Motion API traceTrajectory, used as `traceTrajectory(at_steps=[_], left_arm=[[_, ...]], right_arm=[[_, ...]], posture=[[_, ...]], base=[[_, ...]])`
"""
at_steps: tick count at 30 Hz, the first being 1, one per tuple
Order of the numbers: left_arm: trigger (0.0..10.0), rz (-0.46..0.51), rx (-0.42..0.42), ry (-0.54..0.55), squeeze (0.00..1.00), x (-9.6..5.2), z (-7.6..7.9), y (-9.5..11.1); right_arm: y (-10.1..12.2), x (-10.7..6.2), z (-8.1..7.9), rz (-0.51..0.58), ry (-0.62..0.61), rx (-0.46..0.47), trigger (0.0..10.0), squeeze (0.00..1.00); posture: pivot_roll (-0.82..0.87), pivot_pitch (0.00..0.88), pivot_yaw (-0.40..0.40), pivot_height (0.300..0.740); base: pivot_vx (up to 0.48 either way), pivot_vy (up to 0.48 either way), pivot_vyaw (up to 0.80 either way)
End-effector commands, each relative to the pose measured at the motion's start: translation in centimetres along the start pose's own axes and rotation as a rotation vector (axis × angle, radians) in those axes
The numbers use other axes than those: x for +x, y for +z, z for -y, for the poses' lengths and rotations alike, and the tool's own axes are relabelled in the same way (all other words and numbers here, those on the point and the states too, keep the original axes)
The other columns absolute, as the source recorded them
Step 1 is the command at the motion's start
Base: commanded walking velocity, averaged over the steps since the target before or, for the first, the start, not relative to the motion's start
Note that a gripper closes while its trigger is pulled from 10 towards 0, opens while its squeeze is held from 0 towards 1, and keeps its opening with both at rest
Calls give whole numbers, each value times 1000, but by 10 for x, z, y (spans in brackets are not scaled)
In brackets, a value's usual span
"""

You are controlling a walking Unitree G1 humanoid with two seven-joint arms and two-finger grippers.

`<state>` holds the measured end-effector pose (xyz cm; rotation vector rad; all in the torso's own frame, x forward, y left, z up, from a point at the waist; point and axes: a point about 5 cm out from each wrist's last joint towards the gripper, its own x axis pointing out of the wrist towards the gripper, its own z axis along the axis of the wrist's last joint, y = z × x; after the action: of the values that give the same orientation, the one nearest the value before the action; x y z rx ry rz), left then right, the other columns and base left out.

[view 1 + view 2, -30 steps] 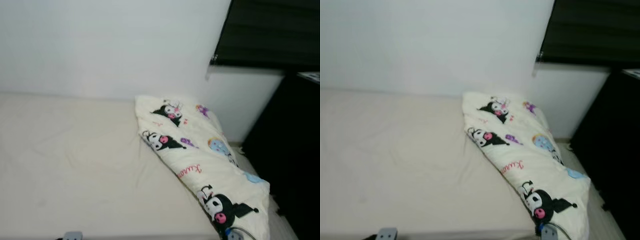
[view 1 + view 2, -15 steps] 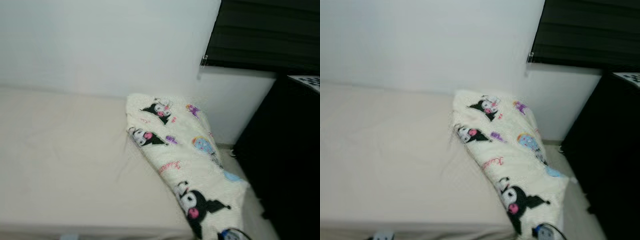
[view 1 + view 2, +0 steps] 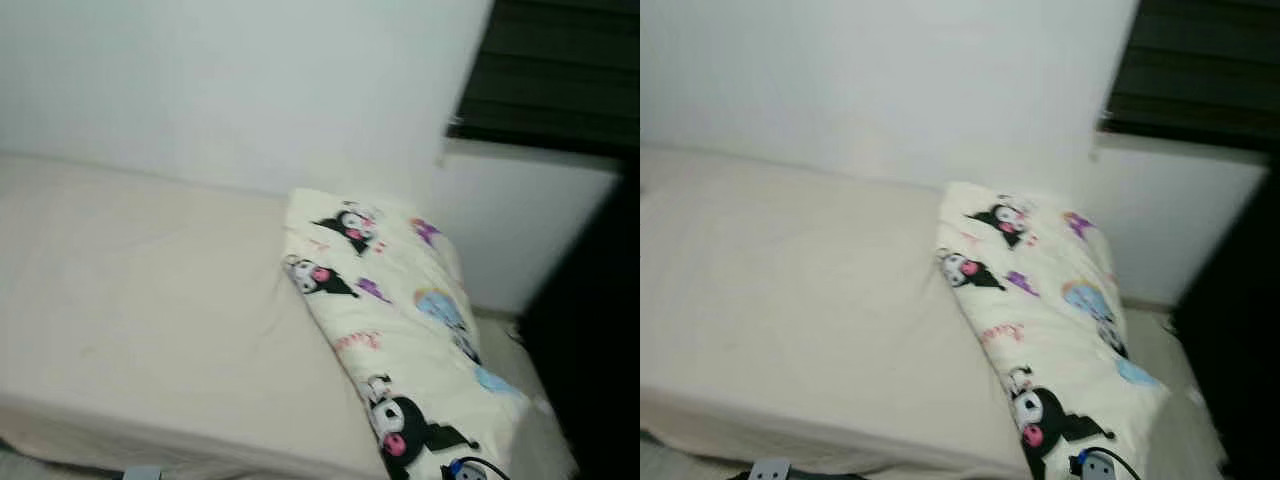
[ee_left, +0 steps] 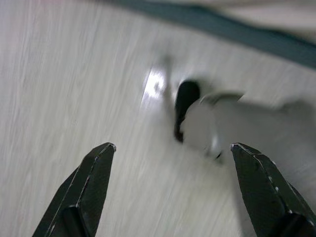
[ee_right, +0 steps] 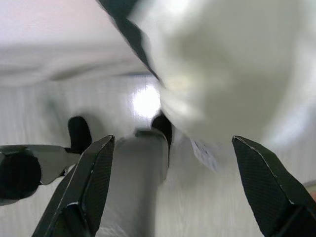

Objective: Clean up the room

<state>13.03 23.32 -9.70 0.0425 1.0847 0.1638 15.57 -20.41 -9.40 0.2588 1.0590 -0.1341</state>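
Kuromi-print blanket [image 3: 400, 330] lies bunched along the right edge of the bed [image 3: 150, 320], long axis running from the wall end toward the bed's near right corner, its lower end spilling over that corner. Right arm is likely the nearer one. Left gripper [image 4: 170, 185] hangs over pale floor beside the bed, fingers spread, empty. Right gripper [image 5: 170, 185] also splayed, nothing held, floor and blurred white fabric beyond it.

The view has swung, apparently leftward, showing more bed [image 3: 150, 330]; the blanket [image 3: 400, 320] lies unmoved.
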Motion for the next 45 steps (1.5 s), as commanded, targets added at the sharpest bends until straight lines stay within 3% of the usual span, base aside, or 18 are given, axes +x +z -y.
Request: traceTrajectory(at_steps=[1, 10, 18, 31, 34, 37, 40, 41, 45], left_arm=[[10000, -3, -4, -12, 0, 1, 4, 2], [10000, -3, 4, -25, 0, 1, 6, 2], [10000, -7, 6, -45, 0, 1, 10, 1], [10000, -3, -9, -25, 0, 1, 9, 3], [10000, -4, -5, -20, 0, 1, 9, 2], [10000, 22, -31, 61, 0, 1, -4, 6], [10000, 44, -53, 94, 0, 0, -10, 10], [10000, 93, -101, 143, 0, 0, -20, 20], [10000, 223, -206, 235, 0, -3, -45, 50]], right_arm=[[-9, -2, 5, -28, -24, -2, 10000, 0], [-9, -2, 6, -28, -31, -2, 10000, 0], [0, -3, 14, 25, -84, 34, 10000, 0], [10, -4, 24, 55, -152, 74, 10000, 0], [21, -5, 28, 96, -161, 122, 10000, 0], [64, -9, 35, 265, -116, 250, 10000, 0], [76, -12, 40, 311, -106, 281, 10000, 0], [89, -16, 46, 365, -101, 319, 10000, 0], [108, -24, 61, 438, -113, 363, 10000, 0]], posture=[[80, 0, -134, 740], [79, 0, -134, 740], [76, 0, -135, 740], [79, 0, -138, 740], [78, 0, -139, 740], [65, 0, -137, 720], [62, 0, -135, 710], [57, 0, -133, 700], [57, 0, -133, 680]], base=[[0, 0, 0], [0, 0, 0], [0, -480, 0], [0, 0, 0], [0, 0, 0], [0, 0, 0], [0, 0, 0], [0, 0, 0], [0, 0, 0]])
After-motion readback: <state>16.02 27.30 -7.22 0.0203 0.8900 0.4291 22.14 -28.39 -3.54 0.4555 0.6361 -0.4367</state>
